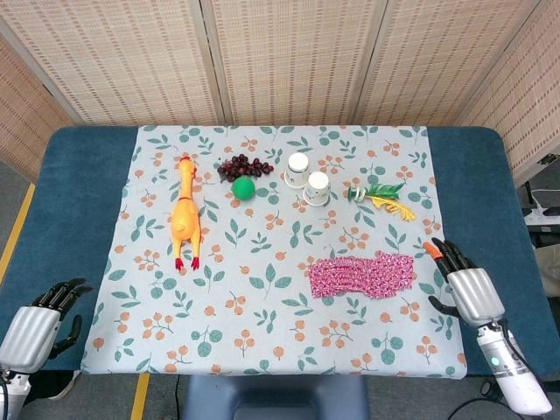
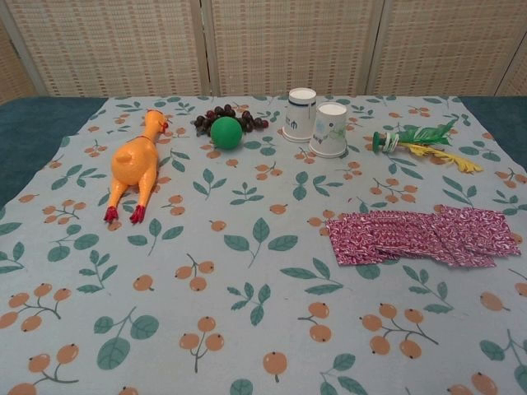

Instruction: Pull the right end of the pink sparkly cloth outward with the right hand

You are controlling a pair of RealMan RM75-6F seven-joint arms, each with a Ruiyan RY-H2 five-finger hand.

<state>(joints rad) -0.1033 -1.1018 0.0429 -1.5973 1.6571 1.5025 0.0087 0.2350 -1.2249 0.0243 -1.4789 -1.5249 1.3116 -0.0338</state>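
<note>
The pink sparkly cloth [image 1: 362,275], limp, light and rumpled at lower right, is probably best pinched at its right edge by the right hand [image 1: 465,284] (open, empty, just beside it).

Blue table [image 1: 87,184] under leaf-print tablecloth [image 1: 262,254]. On cloth: pink sparkly cloth [image 1: 361,276] just left of right hand's fingers [image 1: 448,255]; rubber chicken [image 1: 185,214], green ball [image 1: 243,188], two cups [image 1: 308,179] farther off.
</note>
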